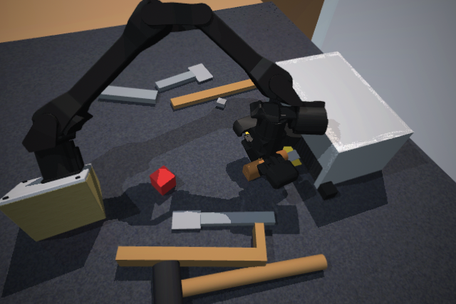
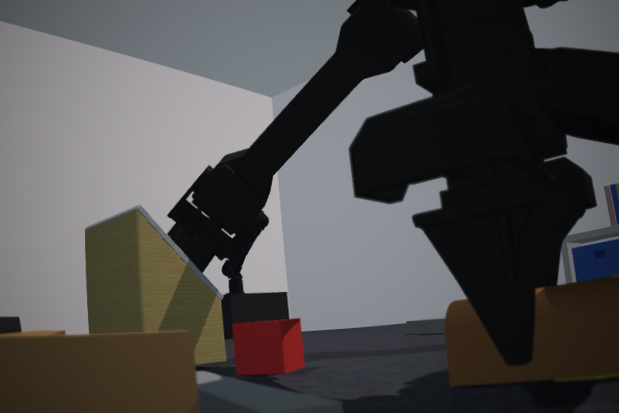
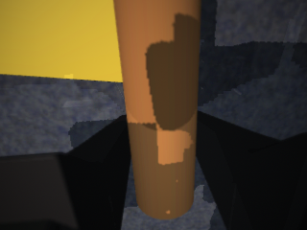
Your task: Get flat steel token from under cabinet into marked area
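My gripper (image 1: 262, 164) (image 3: 158, 121) is shut on the brown round handle (image 1: 251, 171) (image 2: 574, 328) (image 3: 138, 72) of a flat-bladed tool, low over the table in front of the cabinet (image 1: 353, 102). The tool's grey blade (image 1: 292, 155) points across the marked yellow area (image 1: 288, 149) (image 3: 58, 38) toward the dark vent strip (image 1: 310, 156) at the cabinet's bottom front. The arm and gripper hide much of the yellow area and of the vent strip. How far the blade reaches is hidden. I cannot see the steel token in any view.
A red cube (image 1: 162, 181) (image 2: 259, 348) lies on the robot-base side. A grey flat-headed tool (image 1: 237, 218), a wooden L-shaped stick (image 1: 184, 253) and a mallet (image 1: 254, 275) lie nearer the camera. A wooden bar (image 1: 209, 95), small pale cube (image 1: 221, 102) and grey pieces lie on the far side.
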